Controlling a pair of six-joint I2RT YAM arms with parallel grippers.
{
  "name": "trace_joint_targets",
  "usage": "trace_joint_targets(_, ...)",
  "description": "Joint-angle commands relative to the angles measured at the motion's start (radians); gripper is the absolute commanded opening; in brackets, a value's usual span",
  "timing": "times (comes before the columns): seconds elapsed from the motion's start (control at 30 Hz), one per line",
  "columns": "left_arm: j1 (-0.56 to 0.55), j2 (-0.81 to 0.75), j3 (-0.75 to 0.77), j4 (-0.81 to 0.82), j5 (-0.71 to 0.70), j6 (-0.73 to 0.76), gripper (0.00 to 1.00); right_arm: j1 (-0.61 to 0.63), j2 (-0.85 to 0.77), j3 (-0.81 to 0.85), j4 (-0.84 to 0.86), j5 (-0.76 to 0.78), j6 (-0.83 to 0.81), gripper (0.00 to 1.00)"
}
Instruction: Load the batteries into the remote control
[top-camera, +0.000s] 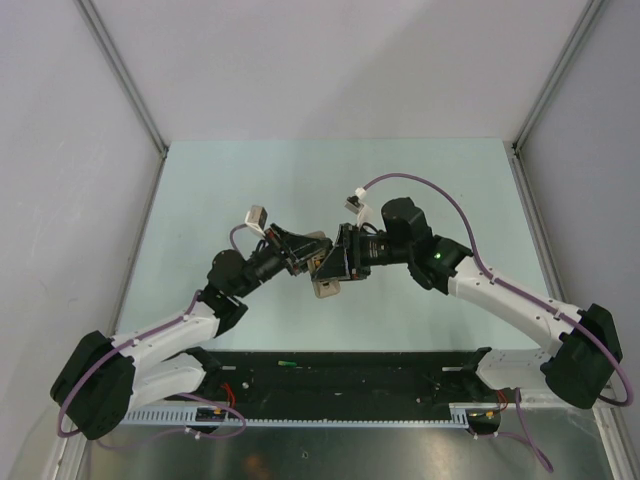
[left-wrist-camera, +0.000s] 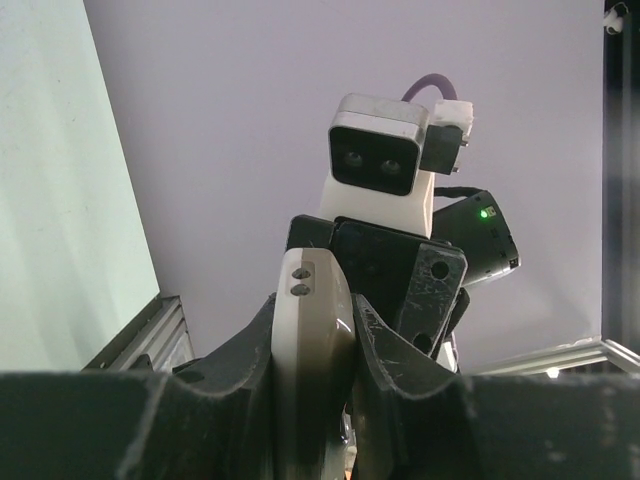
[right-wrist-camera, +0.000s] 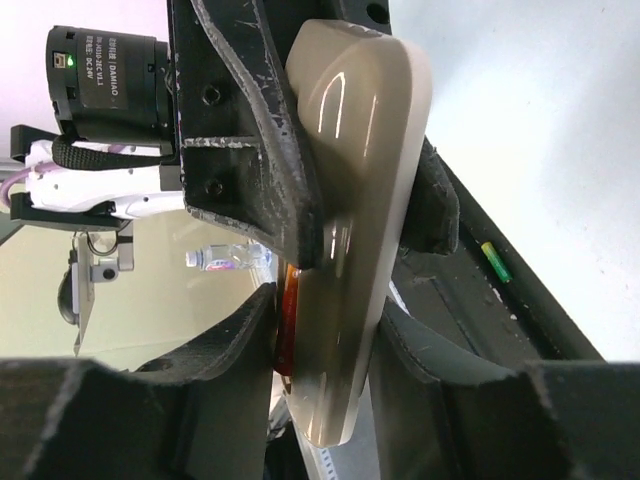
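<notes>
The remote control is a slim pale handset held in the air over the middle of the table, between both arms. In the left wrist view its narrow edge stands upright, and my left gripper is shut on it. The right wrist view shows its plain glossy back and the edge of an orange battery in it. My right gripper has a finger against each face. The left gripper's black fingers clamp the remote higher up. One green battery lies on the black strip. I see one other battery, the orange one in the remote.
The pale green table is enclosed by grey walls with metal posts. A black strip runs along the near edge between the arm bases. A clear plastic bottle lies far off in the right wrist view.
</notes>
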Motion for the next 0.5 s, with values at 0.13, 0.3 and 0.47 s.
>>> trace_joint_targets(0.13,0.007,-0.012,0.056,0.066,0.013,-0.017,0.00,0.011,0.019,-0.003,0.034,-0.024,0.001,0.26)
trace_joint_targets(0.3,0.005,-0.012,0.056,0.067,0.016,-0.008,0.00,0.016,0.025,-0.003,0.049,-0.025,0.011,0.26)
trace_joint_targets(0.47,0.007,-0.006,0.032,0.067,0.005,0.004,0.00,0.016,0.014,-0.003,0.059,-0.018,0.020,0.59)
